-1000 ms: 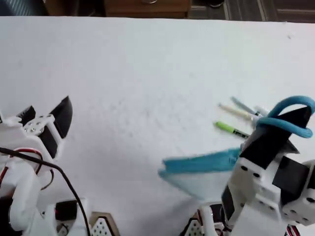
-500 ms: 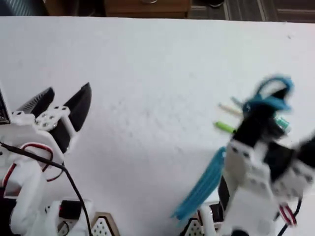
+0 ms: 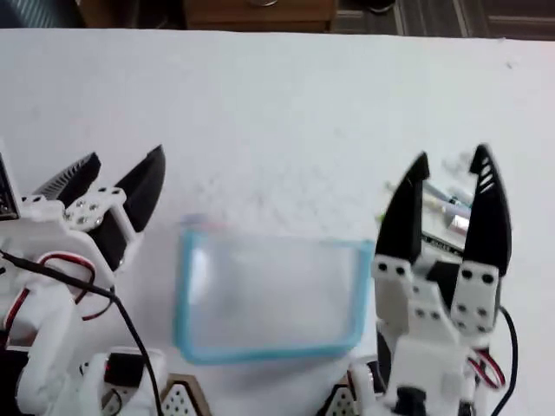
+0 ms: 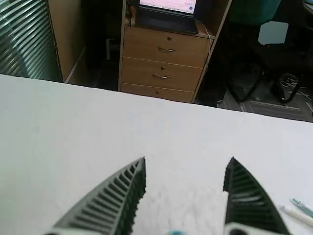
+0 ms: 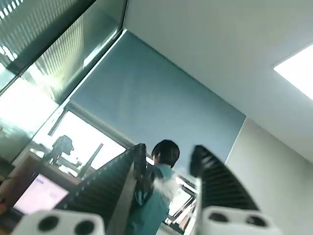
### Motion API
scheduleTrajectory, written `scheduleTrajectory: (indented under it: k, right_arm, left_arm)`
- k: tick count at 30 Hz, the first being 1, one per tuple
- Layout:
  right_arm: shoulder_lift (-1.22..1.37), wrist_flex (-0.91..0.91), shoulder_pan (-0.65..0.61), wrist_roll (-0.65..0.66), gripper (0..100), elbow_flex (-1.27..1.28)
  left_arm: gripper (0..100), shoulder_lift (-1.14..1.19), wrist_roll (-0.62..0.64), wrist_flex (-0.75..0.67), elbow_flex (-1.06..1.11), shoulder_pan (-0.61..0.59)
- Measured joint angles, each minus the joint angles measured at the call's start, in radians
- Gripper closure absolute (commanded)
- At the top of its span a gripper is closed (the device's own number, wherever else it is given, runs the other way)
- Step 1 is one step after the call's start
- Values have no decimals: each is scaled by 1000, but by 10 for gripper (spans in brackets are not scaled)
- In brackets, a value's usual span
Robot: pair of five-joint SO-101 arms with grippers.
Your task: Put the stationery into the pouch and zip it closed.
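Left gripper [image 3: 124,154] and right gripper [image 3: 450,154] just gaping empty at the white tabletop's [image 3: 277,95] near edge, pouch [image 3: 269,290] between, wooden drawers [image 4: 164,63] beyond.

White table [image 3: 286,104]: pouch [image 3: 269,290] lies flat between left gripper [image 3: 126,154] and right gripper [image 3: 450,156]; pens [image 3: 449,208] by the right one.

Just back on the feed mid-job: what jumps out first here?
The blue-edged pouch lies flat on the table between the two arms, and neither gripper holds it. The right gripper is open, empty and aimed up at the ceiling, with the pens on the table just beyond it. The left gripper is open too, above the table to the left of the pouch.
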Motion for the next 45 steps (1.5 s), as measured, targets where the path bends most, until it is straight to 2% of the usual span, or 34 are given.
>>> scheduleTrajectory:
  k: [3,7,10,15,19,25,28,32,38,43,45]
  right_arm:
    - [-17,2,-5,0,902,0]
    - [-18,61,-3,0,894,6]
    - [-18,219,-3,0,893,6]
    - [-11,523,-5,-5,893,6]
    - [92,713,-5,-6,896,6]
    - [388,867,5,-18,893,-71]
    - [548,919,40,-137,884,-150]
    - [779,1051,54,-321,854,-267]
    - [1094,1241,75,-497,860,-423]
    - [1333,1297,72,-632,743,-439]
    - [1416,1290,74,-695,736,-446]
  left_arm:
    - [732,0,0,0,0,0]
    - [731,0,0,2,0,0]
    - [732,0,0,3,0,-31]
    - [729,0,-3,9,20,-207]
    - [729,0,-25,2,132,-282]
    - [729,17,-123,-167,451,-338]
    - [729,106,-149,-227,554,-390]
    - [730,353,-167,-219,534,-405]
    - [732,821,-181,-12,267,-404]
    - [732,1077,-265,155,81,-347]
    - [733,1117,-276,189,66,-299]
